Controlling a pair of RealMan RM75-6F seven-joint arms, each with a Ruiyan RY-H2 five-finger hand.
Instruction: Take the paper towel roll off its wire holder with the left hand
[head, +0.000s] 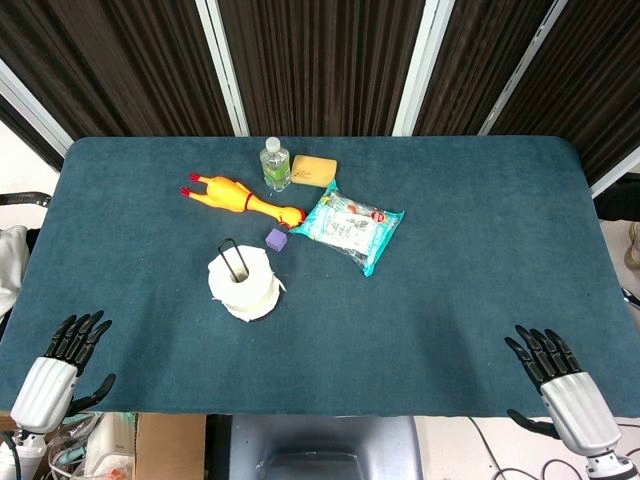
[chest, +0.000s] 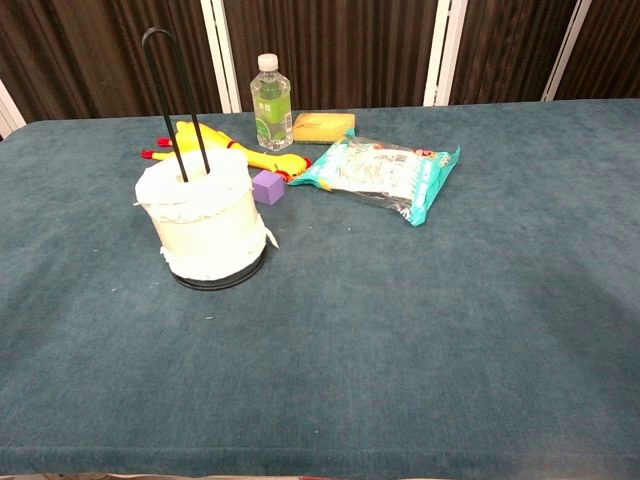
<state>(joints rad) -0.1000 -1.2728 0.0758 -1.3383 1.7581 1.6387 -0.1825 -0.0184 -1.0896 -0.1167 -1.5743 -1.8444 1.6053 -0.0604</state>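
Table (chest: 420, 330) covered in matt teal cloth, short nap; roll (chest: 205, 225) soft white paper, ragged edge; holder (chest: 172, 90) thin black wire, slight sheen; bottle (chest: 271, 105) clear plastic; chicken (head: 235, 195) glossy yellow rubber; packet (chest: 385, 178) shiny plastic film; sponge (chest: 322, 126) porous yellow; hands (head: 62, 362) black fingers, smooth silver-grey shells.

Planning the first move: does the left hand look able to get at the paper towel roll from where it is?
Probably yes. The left hand sits open at the table's near edge, and only bare cloth lies between it and the paper towel roll; the purple cube sits behind it.
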